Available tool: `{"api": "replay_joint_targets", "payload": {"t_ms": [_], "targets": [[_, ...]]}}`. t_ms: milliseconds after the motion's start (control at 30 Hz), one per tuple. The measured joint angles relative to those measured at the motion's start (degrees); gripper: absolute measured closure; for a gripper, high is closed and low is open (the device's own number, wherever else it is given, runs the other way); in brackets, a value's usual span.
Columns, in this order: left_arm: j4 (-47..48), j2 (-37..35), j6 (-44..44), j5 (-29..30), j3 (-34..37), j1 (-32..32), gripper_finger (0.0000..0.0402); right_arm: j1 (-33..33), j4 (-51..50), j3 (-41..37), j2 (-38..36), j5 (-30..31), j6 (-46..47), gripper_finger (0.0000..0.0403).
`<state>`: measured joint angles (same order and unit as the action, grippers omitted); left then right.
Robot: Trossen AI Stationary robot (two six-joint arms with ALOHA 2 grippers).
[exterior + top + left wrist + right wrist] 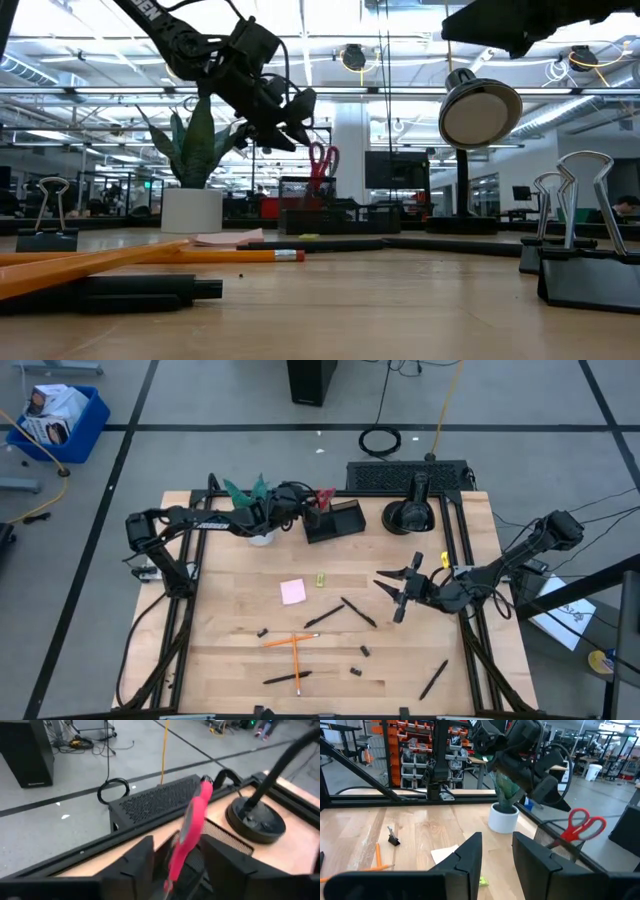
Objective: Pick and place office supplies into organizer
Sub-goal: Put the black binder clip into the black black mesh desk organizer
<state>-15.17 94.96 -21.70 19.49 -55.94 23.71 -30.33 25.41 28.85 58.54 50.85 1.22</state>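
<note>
The red-handled scissors (582, 827) stand upright in the organizer (335, 522), clear from both wrists, while the left end effector (300, 510) just beside them stands parted, holding nothing.

Your high view looks straight down on the whole tabletop (330, 650). Low view sits level at its surface. Both wrist views, close in, share the red scissors (192, 827).
</note>
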Motion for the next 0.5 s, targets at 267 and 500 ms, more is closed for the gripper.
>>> {"api": "replay_joint_targets", "payload": {"t_ms": [267,500], "targets": [[-1.0,-5.6,-0.2,-9.7,-0.1,-1.4,0.0165,0.3,0.0,-0.9,0.0,-0.2,0.2,0.0303],[2.2,-12.3,0.2,-17.8,-0.1,-5.8,0.0163,0.4,-0.3,-0.9,0.0,-3.2,0.9,0.0303]]}}
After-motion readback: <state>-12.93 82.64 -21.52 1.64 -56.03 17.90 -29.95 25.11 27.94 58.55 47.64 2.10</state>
